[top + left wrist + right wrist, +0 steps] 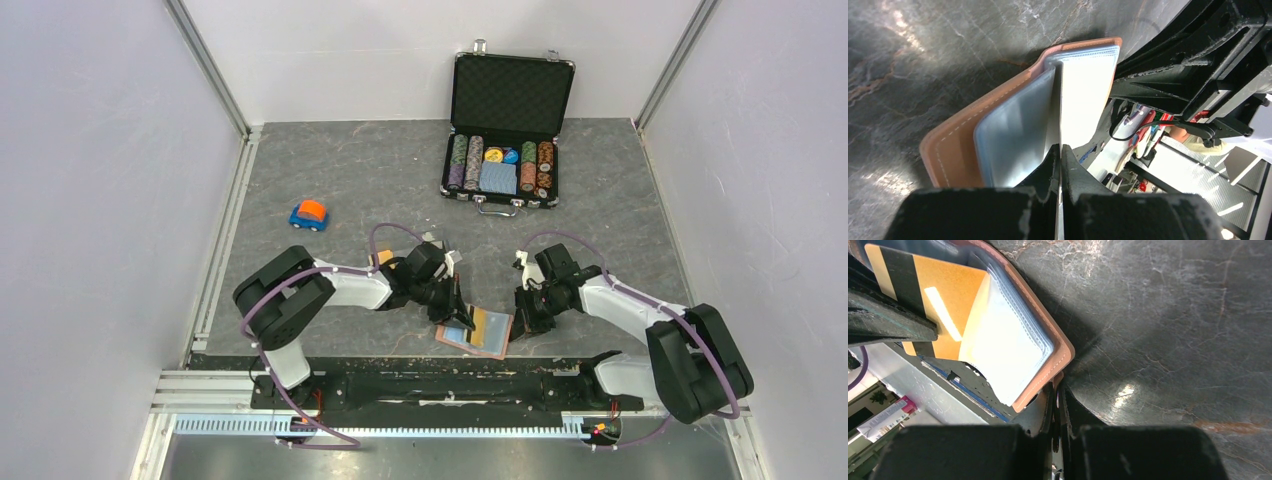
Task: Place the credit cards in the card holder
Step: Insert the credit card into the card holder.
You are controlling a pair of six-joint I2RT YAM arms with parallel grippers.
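Observation:
The tan leather card holder (478, 333) lies open at the table's near edge, its clear sleeves facing up. My left gripper (457, 308) is shut on a gold-orange credit card with a black stripe (943, 305) and holds it on edge over the sleeves. The left wrist view shows this card edge-on (1060, 100) between the jaws of the left gripper (1061, 150), above the holder (955, 145). My right gripper (1056, 387) is shut on the holder at its right edge (1048, 372), and it also shows in the top view (524, 312).
An open black poker-chip case (510, 130) stands at the back. A blue and orange toy car (309, 214) sits at the left. A small orange thing (383, 257) shows beside the left arm. The table's front rail (420, 385) runs just below the holder.

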